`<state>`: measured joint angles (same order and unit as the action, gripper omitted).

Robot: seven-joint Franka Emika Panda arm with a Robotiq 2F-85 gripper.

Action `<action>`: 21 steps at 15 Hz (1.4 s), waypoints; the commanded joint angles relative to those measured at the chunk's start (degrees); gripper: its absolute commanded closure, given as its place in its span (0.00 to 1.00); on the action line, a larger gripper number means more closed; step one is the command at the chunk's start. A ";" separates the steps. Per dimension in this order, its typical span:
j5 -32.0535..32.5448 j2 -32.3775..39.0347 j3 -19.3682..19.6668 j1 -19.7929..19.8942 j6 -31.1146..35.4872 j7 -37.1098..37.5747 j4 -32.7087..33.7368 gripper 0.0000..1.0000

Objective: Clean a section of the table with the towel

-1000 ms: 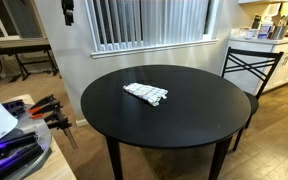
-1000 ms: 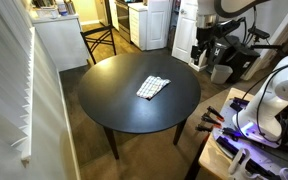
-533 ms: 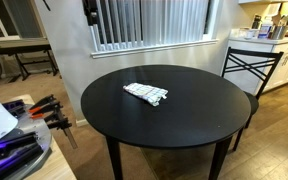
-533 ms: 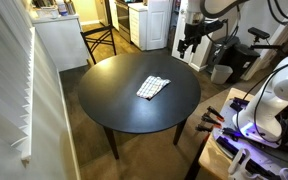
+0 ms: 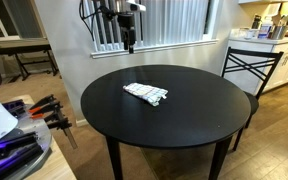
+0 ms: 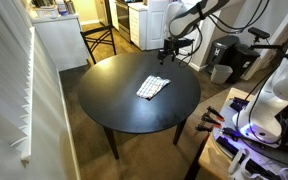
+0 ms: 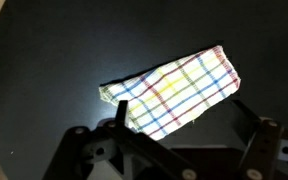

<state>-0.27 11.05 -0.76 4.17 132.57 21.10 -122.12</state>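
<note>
Pincer (image 5: 130,45) hangs in the air above the far rim of the table (image 5: 189,130), pointing down, with the window blinds (image 5: 169,20) behind it in an exterior view. In another exterior view the pincer (image 6: 165,56) sits over the far right part of the table (image 6: 109,105), clear of the surface. The wrist view shows its two fingers (image 7: 96,152) at the bottom of the picture with the jaws standing wide apart, touching neither cloth nor table (image 7: 39,60).

The towel (image 5: 146,94) lies flat on the black top, a little left of the middle and toward the far half, nearer to the viewer than the pincer and apart from it. From the other side, the towel (image 6: 152,87) rests right of centre, set at a slant. In the wrist view the towel (image 7: 174,90) is brightly lit, white with thin red, yellow, green and blue checks, its long side running diagonally up to the right.

A black metal-framed chair (image 5: 250,62) stands just beyond the right edge of the table.
</note>
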 commanded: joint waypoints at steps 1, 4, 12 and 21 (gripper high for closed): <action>-8.73 11.02 0.51 -0.27 -0.72 -2.86 8.71 0.00; -9.39 11.70 1.61 -1.34 -0.25 -2.17 8.41 0.00; -8.68 14.47 2.29 -2.13 -0.76 -0.85 12.35 0.00; -9.72 39.94 5.86 -2.02 -11.30 4.77 42.40 0.00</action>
<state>-9.31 42.64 4.54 1.43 126.67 23.99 -90.78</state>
